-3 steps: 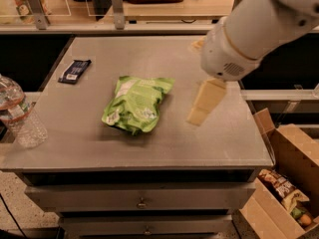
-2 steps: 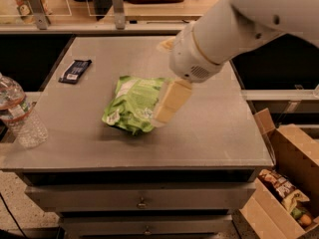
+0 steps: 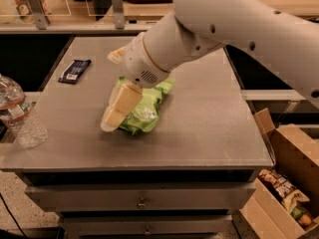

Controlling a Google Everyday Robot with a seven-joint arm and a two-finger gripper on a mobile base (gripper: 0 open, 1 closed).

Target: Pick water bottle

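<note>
Cream end effector [image 3: 113, 117] half-hides green bag [image 3: 150, 109]; water bottle [image 3: 21, 117] edge-cropped.

One high front view, angled down on table [image 3: 209, 133], near, jaws centre-left above it.

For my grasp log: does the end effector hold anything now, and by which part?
Nothing appears held. The end effector hangs over the green snack bag; the clear crinkled plastic water bottle stands apart at the far left.
</note>
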